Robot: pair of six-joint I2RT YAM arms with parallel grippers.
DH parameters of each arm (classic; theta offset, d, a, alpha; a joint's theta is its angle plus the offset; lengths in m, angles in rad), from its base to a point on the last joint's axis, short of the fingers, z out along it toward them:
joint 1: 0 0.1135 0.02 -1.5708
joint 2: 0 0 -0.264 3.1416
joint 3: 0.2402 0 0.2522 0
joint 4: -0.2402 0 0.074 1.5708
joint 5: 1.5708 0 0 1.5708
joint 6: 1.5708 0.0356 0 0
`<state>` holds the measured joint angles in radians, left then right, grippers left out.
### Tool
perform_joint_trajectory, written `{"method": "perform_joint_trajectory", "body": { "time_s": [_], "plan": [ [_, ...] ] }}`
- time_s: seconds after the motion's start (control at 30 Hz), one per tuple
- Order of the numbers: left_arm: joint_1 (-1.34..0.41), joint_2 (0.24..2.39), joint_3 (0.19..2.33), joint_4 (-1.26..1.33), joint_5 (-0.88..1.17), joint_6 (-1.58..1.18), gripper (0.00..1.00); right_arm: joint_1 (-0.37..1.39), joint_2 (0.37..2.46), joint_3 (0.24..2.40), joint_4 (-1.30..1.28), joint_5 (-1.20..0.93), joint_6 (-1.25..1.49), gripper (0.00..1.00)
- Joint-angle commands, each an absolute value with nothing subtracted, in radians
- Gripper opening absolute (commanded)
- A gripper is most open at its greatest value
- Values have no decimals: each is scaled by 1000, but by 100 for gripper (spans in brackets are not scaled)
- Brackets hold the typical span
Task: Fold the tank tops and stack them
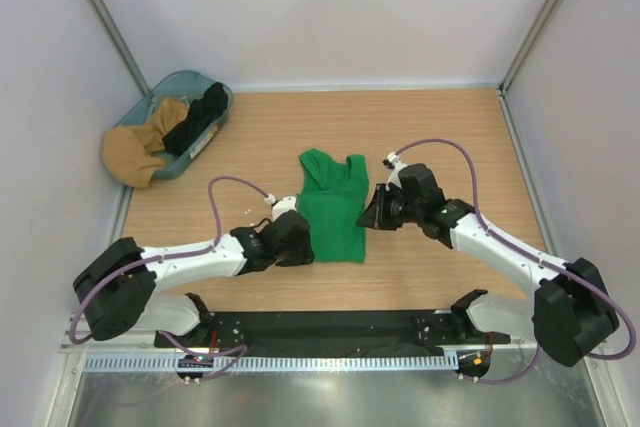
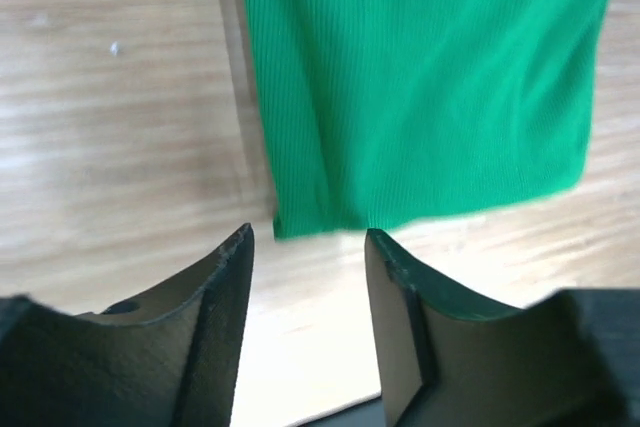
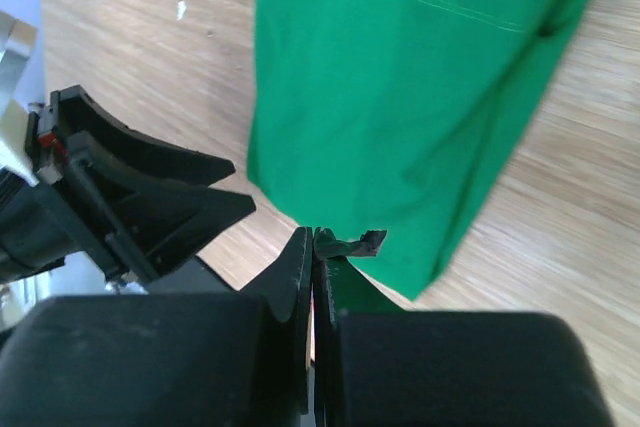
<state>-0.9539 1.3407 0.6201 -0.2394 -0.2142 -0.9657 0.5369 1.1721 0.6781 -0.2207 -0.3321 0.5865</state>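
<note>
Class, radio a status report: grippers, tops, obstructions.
Left gripper open, right gripper shut, beside folded bright green fabric tank top. Black fabric tank top in blue basket. Nothing obstructing.

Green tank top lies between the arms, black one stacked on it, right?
No. The top external view shows the black tank top in the basket at far left, not on the green tank top; the rest holds.

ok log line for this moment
bright green fabric tank top folded on table | left gripper open near its hem | right gripper shut beside it | black fabric top in teal basket
</note>
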Motion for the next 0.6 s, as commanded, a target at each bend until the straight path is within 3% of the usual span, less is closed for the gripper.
{"method": "perform_joint_trajectory", "body": {
  "time_s": [0.0, 0.07, 0.2, 0.57],
  "plan": [
    [-992, 1235, 658, -365, -310, -995, 52, 555, 1228, 710, -66, -449, 617, 1],
    [-1023, 1204, 678, -435, -330, -1009, 52, 564, 1265, 724, -25, -463, 624, 1],
    [-1071, 1154, 725, -459, -334, -1026, 39, 610, 1364, 755, 61, -495, 643, 1],
    [-1086, 1359, 750, -172, -302, -991, 13, 638, 1586, 785, 282, -541, 698, 1]
  ]
}}
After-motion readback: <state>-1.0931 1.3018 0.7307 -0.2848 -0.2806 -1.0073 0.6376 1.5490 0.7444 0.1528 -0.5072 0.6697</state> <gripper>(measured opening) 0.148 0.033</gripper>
